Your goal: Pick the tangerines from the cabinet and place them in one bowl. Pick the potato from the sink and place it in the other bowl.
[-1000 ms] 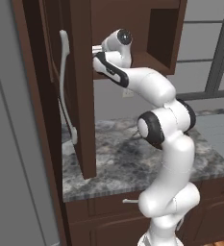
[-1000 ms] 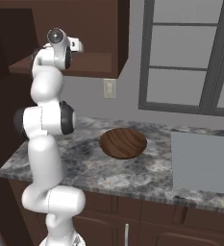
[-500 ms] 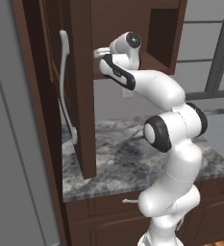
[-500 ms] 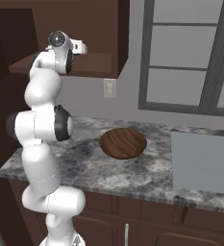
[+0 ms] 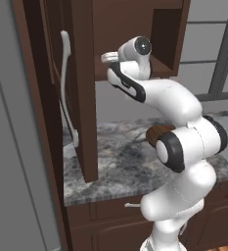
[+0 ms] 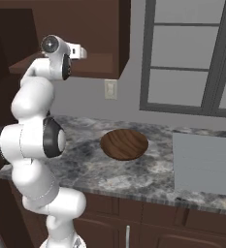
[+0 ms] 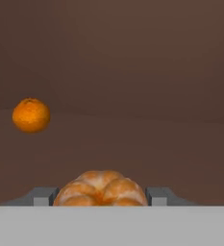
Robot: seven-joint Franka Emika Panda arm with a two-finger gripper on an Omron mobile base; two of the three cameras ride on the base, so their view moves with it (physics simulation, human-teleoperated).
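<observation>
Cabinet (image 5: 88, 73) shelf: gripper (image 7: 101, 194) is pinching one tangerine (image 7: 101, 188), arm drawn farther back than a second ago (grasp looks made); second tangerine (image 7: 31, 115) waiting farther in; wooden bowl (image 6: 124, 144) sitting on surface.

Speckled granite counter (image 6: 134, 177), wall outlet (image 6: 110, 89), window (image 6: 192, 58)

I am in a kitchen. A speckled grey stone counter (image 6: 134, 177) runs along the wall over dark wooden drawers (image 6: 148, 223), and a tall reddish-brown cabinet (image 5: 86, 98) with a long pale handle (image 5: 65, 83) hangs above it. A wooden bowl (image 6: 124, 144) sits on the counter, a grey sink (image 6: 204, 164) is sunk in beside it, and a framed window (image 6: 192, 58) and a wall socket (image 6: 110, 89) stand behind.
</observation>
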